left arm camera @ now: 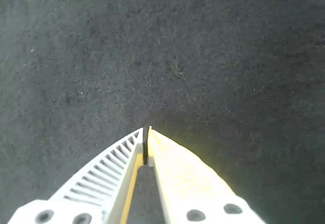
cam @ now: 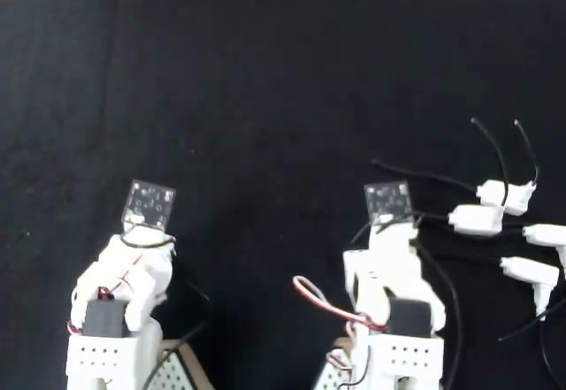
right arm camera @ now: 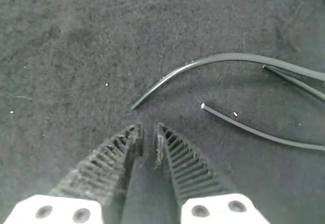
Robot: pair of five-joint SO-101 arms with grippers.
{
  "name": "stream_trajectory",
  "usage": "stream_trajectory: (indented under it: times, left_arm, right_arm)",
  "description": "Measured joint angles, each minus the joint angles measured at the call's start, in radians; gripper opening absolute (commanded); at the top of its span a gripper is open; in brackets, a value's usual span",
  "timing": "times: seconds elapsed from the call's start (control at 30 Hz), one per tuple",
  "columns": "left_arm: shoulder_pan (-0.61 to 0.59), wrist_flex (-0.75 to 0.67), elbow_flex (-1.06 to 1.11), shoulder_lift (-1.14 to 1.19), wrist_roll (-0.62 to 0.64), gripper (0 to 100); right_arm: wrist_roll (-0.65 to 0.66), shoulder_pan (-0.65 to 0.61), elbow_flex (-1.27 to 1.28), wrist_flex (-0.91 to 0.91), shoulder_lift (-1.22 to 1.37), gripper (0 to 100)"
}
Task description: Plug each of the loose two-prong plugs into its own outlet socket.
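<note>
The black cloth table runs wide and dark under everything. The left arm and the right arm sit folded at its near edge.

The task's pieces are a cluster of white plug and socket bodies, four of them as far as I can make out. They lie off to the outer side of the right gripper, well apart from its jaws and far from the left gripper. From here I cannot tell which are plugs and which are sockets.

Thin black leads trail from them. One curved end lies just ahead of the right jaws, and another lead's cut tip sits near it.

The right jaws are drawn in to a thin slit with nothing between them. The left jaws are pressed fully together over bare cloth.

I'd guess these pieces are light, hard, smooth plastic that will skid on the cloth or twist if pinched near an end. The leads look springy enough to tug a body askew. The flat sides of a body, mid-length, seem the place to grip, never the wire.
</note>
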Motion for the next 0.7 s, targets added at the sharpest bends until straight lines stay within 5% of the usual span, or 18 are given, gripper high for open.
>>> stream_trajectory:
  times: [0.23, 0.7]
  left_arm:
    - [0.000, 0.000, 0.000, 0.000, 0.123, 3]
    - [-0.058, 0.046, 0.000, 0.000, 0.130, 3]
  right_arm:
    - [0.000, 0.000, 0.000, 0.000, 0.000, 4.7]
    - [0.000, 0.000, 0.000, 0.000, 0.000, 4.7]
